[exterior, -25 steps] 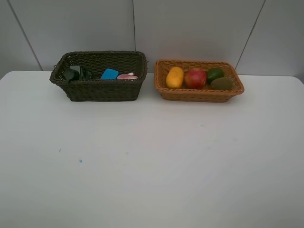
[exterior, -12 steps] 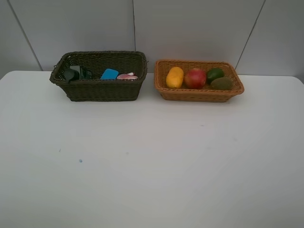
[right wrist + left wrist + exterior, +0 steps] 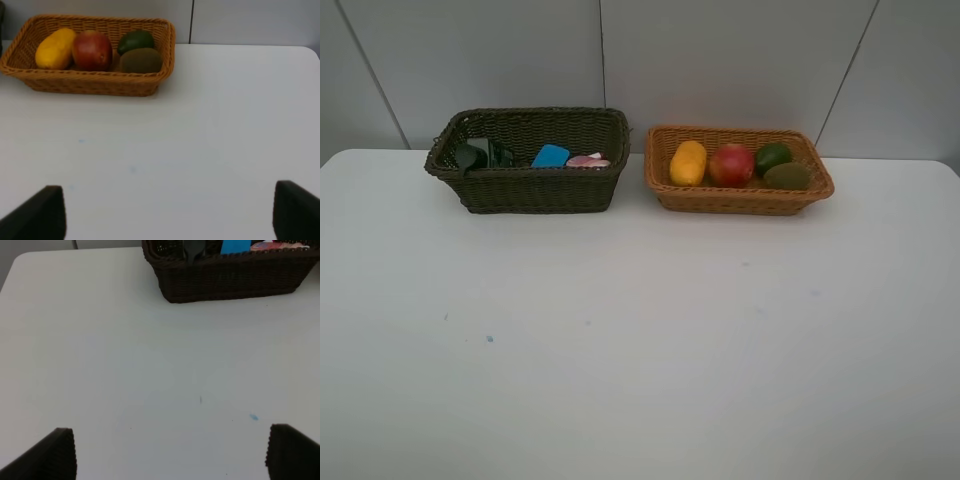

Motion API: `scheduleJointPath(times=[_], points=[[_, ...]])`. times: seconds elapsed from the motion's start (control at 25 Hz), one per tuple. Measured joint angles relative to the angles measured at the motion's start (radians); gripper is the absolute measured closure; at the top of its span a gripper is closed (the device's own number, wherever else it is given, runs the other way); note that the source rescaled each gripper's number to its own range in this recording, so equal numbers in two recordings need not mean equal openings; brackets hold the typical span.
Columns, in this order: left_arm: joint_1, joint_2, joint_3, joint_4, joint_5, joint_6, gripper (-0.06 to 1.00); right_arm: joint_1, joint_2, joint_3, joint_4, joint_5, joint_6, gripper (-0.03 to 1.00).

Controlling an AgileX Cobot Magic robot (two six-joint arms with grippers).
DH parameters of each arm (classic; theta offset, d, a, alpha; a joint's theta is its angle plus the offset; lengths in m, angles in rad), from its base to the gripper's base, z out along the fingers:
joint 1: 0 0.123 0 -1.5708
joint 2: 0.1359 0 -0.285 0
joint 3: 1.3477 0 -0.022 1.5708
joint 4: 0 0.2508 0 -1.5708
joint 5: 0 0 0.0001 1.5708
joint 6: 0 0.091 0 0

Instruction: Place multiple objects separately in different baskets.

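The dark olive-brown basket [image 3: 535, 190] stands at the back left and holds the dark green pump bottle [image 3: 480, 153], the blue eraser [image 3: 551, 156] and pink items [image 3: 587, 160]. To its right, the orange-tan basket [image 3: 740, 199] holds the yellow mango [image 3: 688, 162], the red fruit [image 3: 731, 165], the green lime [image 3: 772, 155] and the brown kiwi [image 3: 787, 176]. Neither arm shows in the exterior view. My left gripper [image 3: 170, 452] is open over bare table, well short of the dark basket [image 3: 235, 280]. Open too, my right gripper [image 3: 167, 212] is short of the tan basket [image 3: 90, 82].
The white table [image 3: 640, 330] has small blue specks [image 3: 489, 339] at the front left. A grey panelled wall [image 3: 720, 60] rises right behind both baskets.
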State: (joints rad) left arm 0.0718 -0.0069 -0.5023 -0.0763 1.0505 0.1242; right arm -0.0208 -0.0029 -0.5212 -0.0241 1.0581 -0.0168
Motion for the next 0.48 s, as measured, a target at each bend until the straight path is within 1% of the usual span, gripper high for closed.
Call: scheduleJointPath(times=[0.48], points=[[0.0, 0.0, 0.0, 0.0, 0.0, 0.0, -0.06, 0.0, 0.0, 0.0, 0.0, 0.0, 0.0, -0.03]])
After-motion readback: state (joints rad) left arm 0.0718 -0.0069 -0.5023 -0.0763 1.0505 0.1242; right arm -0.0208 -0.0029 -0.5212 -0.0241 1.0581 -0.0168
